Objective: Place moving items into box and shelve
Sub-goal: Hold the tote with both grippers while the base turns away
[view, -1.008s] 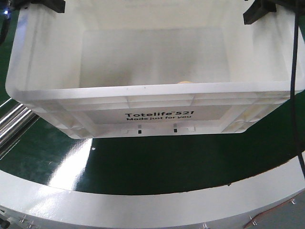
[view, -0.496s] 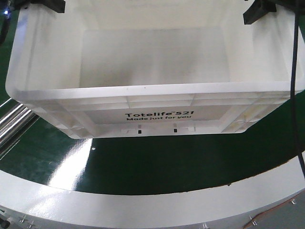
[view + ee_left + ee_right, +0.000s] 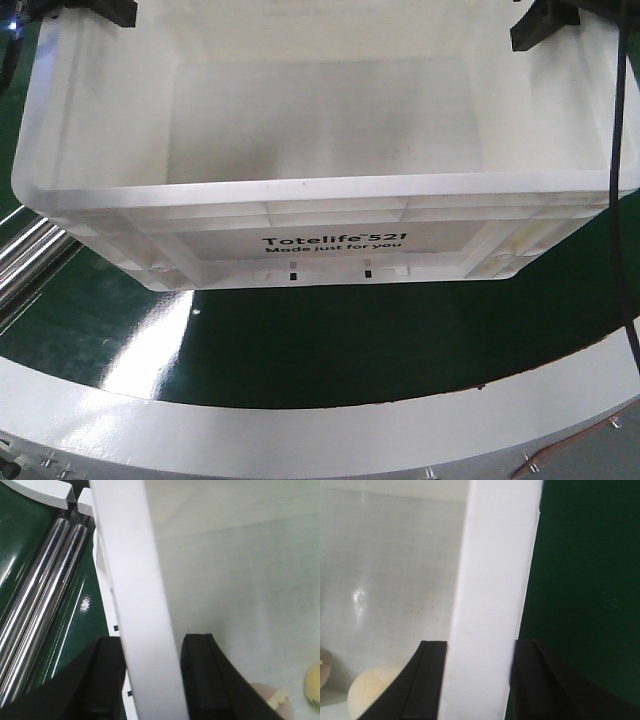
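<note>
Two matte round lumps are seen lying near each other on the floor of a large white rectangular plastic tote [image 3: 320,188] printed "Totelife 521": a pinkish-brown lump [image 3: 285,711] and a pale yellow lump [image 3: 314,682]. The tote's left wall is clamped between the black jaws of the left gripper [image 3: 152,647], and its right wall is clamped likewise by the right gripper [image 3: 480,650]. Beneath the tote a glossy green table [image 3: 400,330] is seen, with shiny steel rollers [image 3: 40,590] at the left side.

Blown-out white box [image 3: 320,190] — floor [image 3: 150,350] glare, wrist views soft, perhaps defocused
</note>
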Controlling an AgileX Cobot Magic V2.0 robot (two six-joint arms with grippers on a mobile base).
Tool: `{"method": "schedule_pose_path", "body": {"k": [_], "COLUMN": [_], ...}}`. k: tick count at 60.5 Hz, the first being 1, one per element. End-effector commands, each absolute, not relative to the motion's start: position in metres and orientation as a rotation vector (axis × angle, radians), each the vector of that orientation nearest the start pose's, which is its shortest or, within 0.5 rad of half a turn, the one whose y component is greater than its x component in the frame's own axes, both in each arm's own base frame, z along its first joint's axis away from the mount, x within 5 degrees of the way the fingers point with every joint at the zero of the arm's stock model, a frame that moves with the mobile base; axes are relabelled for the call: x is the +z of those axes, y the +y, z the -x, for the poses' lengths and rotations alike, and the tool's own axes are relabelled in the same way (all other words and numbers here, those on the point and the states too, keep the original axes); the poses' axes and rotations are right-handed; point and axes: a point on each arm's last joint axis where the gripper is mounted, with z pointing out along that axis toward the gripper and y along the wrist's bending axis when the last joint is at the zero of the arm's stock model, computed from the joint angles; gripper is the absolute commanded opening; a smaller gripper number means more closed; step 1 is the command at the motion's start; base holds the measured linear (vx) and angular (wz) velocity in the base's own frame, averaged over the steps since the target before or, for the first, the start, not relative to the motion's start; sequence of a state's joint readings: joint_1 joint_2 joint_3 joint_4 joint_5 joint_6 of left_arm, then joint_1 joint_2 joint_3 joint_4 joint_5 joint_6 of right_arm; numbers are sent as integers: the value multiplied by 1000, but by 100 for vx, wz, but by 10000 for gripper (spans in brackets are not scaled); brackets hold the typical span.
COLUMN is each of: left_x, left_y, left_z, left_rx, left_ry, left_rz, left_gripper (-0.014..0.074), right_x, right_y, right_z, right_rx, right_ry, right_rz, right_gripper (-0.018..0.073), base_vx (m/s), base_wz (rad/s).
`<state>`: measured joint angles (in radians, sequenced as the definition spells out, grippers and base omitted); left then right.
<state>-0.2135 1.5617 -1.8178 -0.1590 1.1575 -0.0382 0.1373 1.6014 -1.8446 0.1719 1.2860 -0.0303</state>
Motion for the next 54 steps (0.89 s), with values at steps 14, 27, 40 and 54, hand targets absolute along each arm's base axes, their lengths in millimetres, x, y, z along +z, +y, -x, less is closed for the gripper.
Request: {"method": "schedule_pose_path", "body": {"k": [14,27,40,54], "left_x": [487,487,487,487], "left_y": [-85,-85,-85,-85], "left_z": [-296,-296,-296,-296], "left_rx": [-429,-429,-429,-429], "left_ry": [2156,2156,2156,2156], "left_rz": [-208,-208,-208,-208], "left_gripper": [-7,-7,-7,-7], "right_x": [462,462,462,462], "right_y": [57,57,57,57], "right_z": [-307,-307,-307,-307], "right_rx": [299,299,297,297], "right_ry": [2411,2411,2411,2411], "right_rz": [189,189,189,189], "right_gripper": [-5,-5,-5,-5], "base_vx": [0,0,-1,-2], "base_wz": [0,1,2,0]}}
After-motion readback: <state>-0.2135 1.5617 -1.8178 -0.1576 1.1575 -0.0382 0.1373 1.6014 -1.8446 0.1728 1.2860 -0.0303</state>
